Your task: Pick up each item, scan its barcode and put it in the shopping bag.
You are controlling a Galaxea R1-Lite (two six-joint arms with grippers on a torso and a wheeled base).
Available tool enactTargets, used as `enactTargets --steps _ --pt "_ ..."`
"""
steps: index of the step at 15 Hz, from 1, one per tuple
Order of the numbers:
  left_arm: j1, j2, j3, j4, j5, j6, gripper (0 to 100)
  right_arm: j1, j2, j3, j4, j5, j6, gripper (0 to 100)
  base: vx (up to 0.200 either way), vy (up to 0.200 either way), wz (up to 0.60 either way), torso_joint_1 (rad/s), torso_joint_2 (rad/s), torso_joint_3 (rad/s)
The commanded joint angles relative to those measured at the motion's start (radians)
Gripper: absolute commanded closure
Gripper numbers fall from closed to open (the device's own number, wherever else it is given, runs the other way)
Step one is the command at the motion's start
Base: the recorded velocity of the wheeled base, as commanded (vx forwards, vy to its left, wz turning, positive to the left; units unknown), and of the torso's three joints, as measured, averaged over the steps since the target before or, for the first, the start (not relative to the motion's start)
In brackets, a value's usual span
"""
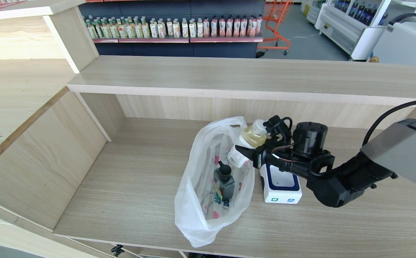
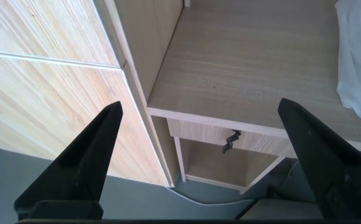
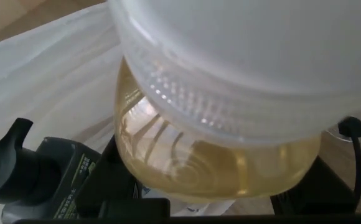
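My right gripper (image 1: 253, 154) is shut on a tea bottle (image 1: 248, 140) with pale yellow liquid, a white cap and a white label. It holds the bottle tilted just above the right rim of the open white shopping bag (image 1: 197, 200). The right wrist view is close on the same bottle (image 3: 218, 143), with the bag (image 3: 50, 81) beneath it. A dark bottle (image 1: 224, 182) with a black cap stands inside the bag, also visible as the dark bottle (image 3: 37, 174) below the tea. My left gripper (image 2: 196, 162) hangs open and empty above the counter's front edge.
A white barcode scanner (image 1: 281, 184) with a blue-framed window sits on the wooden counter (image 1: 132, 186), touching the bag's right side and under my right wrist. A raised ledge (image 1: 229, 77) runs along the back and a wooden side wall (image 1: 43, 154) closes the left.
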Motion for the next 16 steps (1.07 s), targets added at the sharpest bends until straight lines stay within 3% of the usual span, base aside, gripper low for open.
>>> enactTargets --steps 1,6,12,13,16 --pt "0.0 0.0 0.0 0.0 0.001 0.0 0 0.009 0.066 -0.032 -0.005 0.001 -0.015 100 0.0 0.0 0.0 0.0 0.0 0.0" --pt "0.0 0.0 0.0 0.0 0.001 0.0 0 0.027 0.134 -0.11 -0.032 0.003 -0.027 100 0.0 0.0 0.0 0.0 0.0 0.0" --pt "0.0 0.0 0.0 0.0 0.001 0.0 0 0.039 0.172 -0.112 -0.071 0.006 -0.08 100 0.0 0.0 0.0 0.0 0.0 0.0" --pt "0.0 0.0 0.0 0.0 0.001 0.0 0 0.039 0.172 -0.112 -0.071 0.007 -0.081 0 0.0 0.0 0.0 0.0 0.0 0.0" --pt "0.0 0.0 0.0 0.0 0.001 0.0 0 0.035 0.131 -0.107 -0.066 0.007 -0.044 0 0.0 0.0 0.0 0.0 0.0 0.0"
